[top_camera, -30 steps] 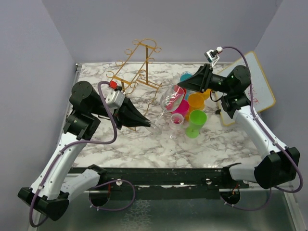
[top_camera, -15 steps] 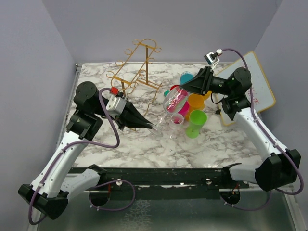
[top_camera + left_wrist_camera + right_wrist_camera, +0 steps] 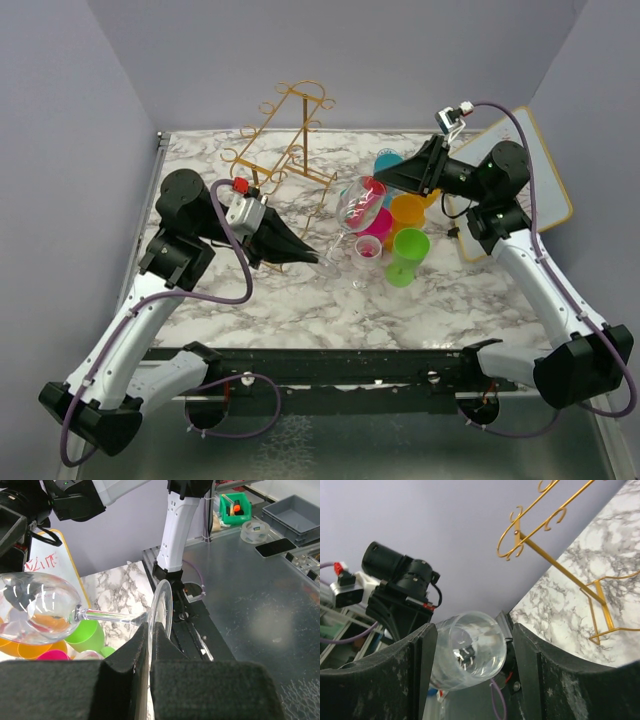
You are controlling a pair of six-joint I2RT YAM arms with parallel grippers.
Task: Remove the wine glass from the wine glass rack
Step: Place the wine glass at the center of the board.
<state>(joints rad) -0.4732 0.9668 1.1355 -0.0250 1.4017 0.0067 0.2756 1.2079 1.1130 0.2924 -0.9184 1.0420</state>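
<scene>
Left wrist view: the left gripper (image 3: 150,627) pinches the wine glass (image 3: 42,610) by the edge of its foot, bowl out past its fingertips. The right gripper (image 3: 472,630) stands wide around that bowl. The wine glass rack (image 3: 555,563) stands apart beyond it.

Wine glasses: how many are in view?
1. The wine glass is held sideways over the coloured cups, off the rack: foot pinched in the left pincer, bowl inside the right pincer.
</scene>
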